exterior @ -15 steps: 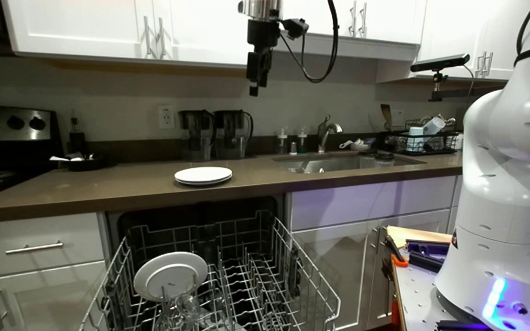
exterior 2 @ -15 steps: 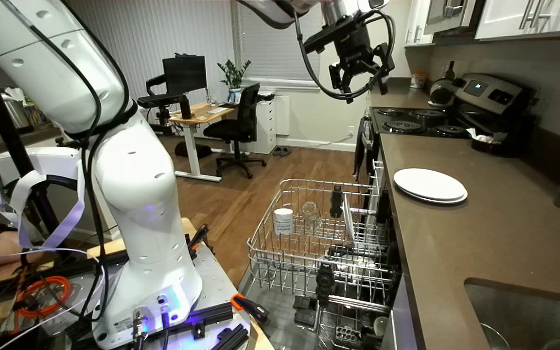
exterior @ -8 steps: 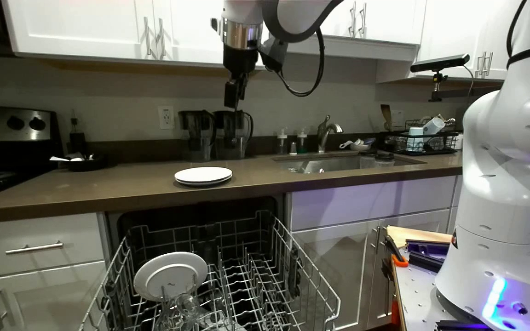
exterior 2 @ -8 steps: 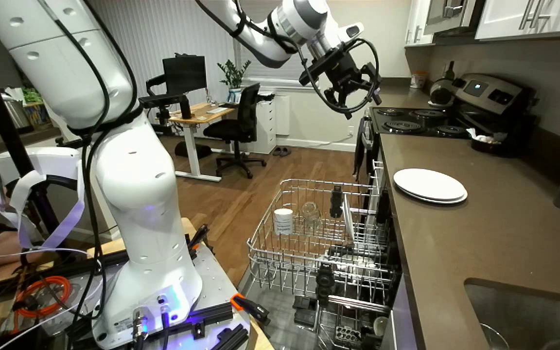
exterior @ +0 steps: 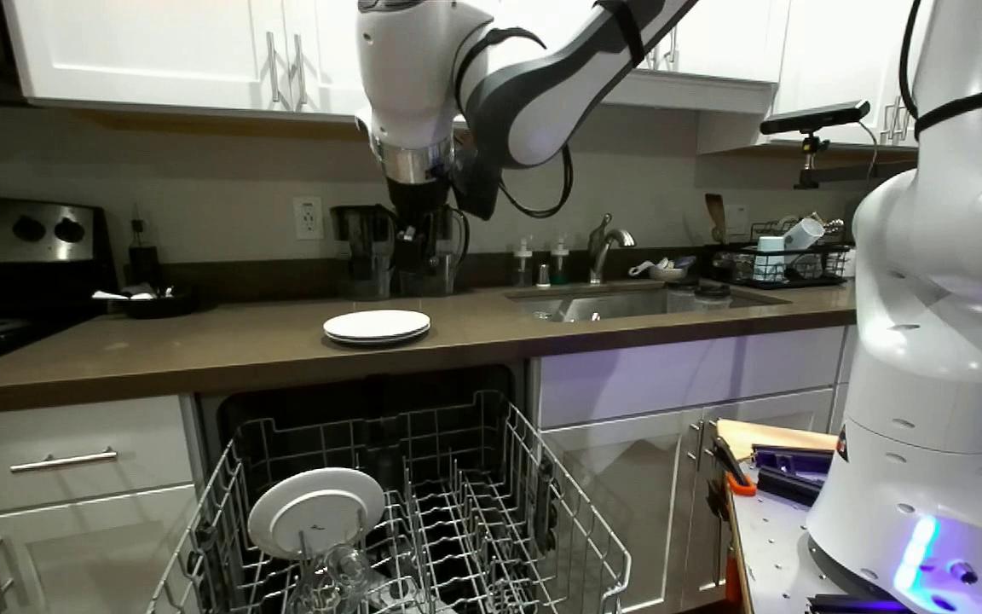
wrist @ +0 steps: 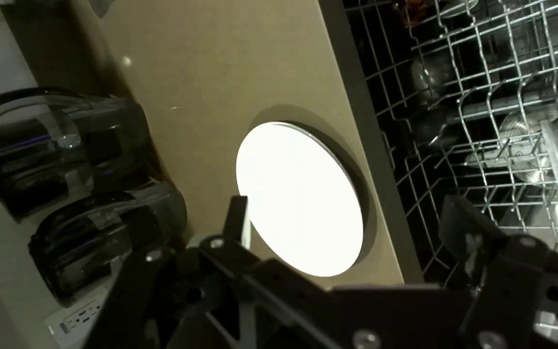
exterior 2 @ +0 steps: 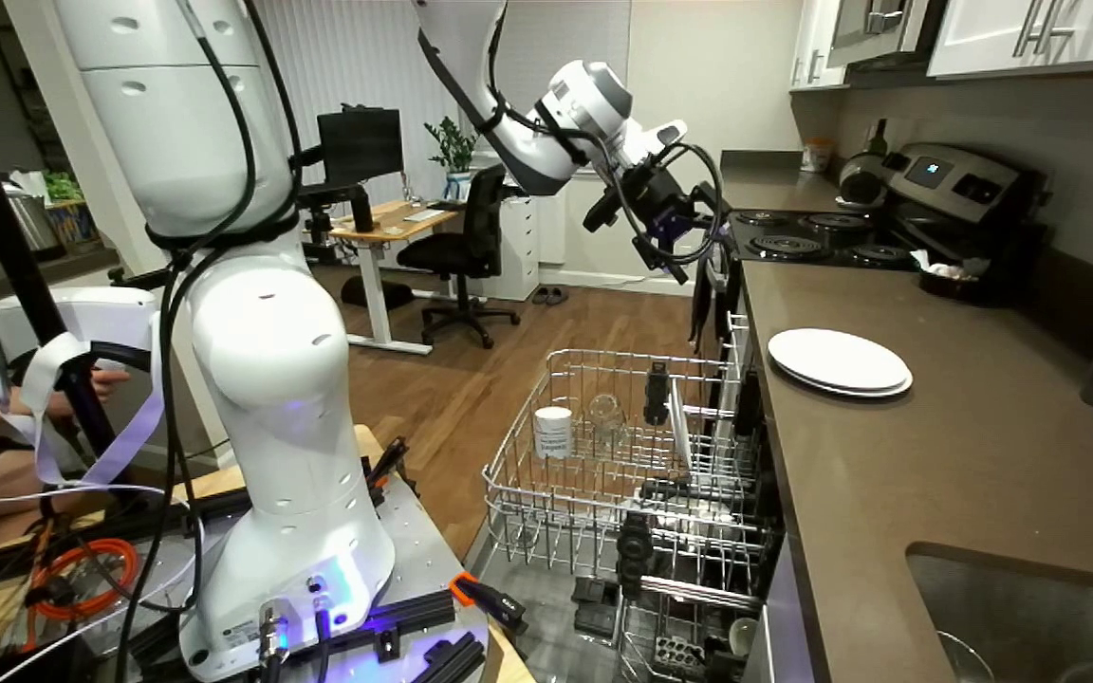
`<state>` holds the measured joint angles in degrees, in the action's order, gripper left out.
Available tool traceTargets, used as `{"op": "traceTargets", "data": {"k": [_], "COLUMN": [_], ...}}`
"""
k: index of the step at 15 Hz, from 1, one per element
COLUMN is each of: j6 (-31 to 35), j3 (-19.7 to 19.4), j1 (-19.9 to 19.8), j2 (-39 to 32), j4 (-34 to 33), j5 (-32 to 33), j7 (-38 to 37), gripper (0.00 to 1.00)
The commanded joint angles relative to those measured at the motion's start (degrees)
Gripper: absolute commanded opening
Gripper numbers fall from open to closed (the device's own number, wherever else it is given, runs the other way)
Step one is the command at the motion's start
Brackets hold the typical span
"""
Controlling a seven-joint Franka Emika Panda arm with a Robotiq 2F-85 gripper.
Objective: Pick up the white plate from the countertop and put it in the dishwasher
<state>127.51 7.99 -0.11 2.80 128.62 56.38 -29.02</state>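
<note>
The round white plate (exterior: pixel 377 325) lies flat on the brown countertop (exterior: pixel 201 345) near its front edge, with another rim under it. It also shows in an exterior view (exterior 2: pixel 839 360) and, overexposed, in the wrist view (wrist: pixel 301 198). My gripper (wrist: pixel 346 202) is open and empty. It hangs in the air above the counter's front edge, apart from the plate. In the wrist view one finger overlaps the plate's edge and the other is over the rack side. The gripper also shows in both exterior views (exterior: pixel 410 247) (exterior 2: pixel 698 254). The dishwasher (exterior: pixel 431 385) is open with its wire rack out.
A white dish (exterior: pixel 316 512) stands in the rack beside glasses; a white cup (exterior 2: pixel 553 432) is there too. Two dark pitchers (exterior: pixel 431 251) stand behind the plate. The sink (exterior: pixel 627 300), faucet (exterior: pixel 606 247) and stove (exterior 2: pixel 822 235) flank the counter. Cabinets (exterior: pixel 158 51) hang above.
The arm and gripper have come down from near the upper cabinets to a lower height, closer to the plate. The plate, rack and dishes have not moved.
</note>
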Motion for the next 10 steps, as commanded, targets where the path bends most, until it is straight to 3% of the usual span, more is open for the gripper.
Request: {"op": "traceTargets", "data": {"k": [1, 5, 10], "j6": [-6.93, -9.69, -8.23], "j3": [0.42, -0.12, -1.03], "j1": [3.69, 7.40, 9.76], "j2": [-7.14, -13.34, -18.08], "j4": [-4.76, -8.73, -11.95], "j5": [2.44, 3.91, 11.62], "j7": [-6.06, -10.85, -15.97], "gripper": [1.00, 1.00, 1.00]}}
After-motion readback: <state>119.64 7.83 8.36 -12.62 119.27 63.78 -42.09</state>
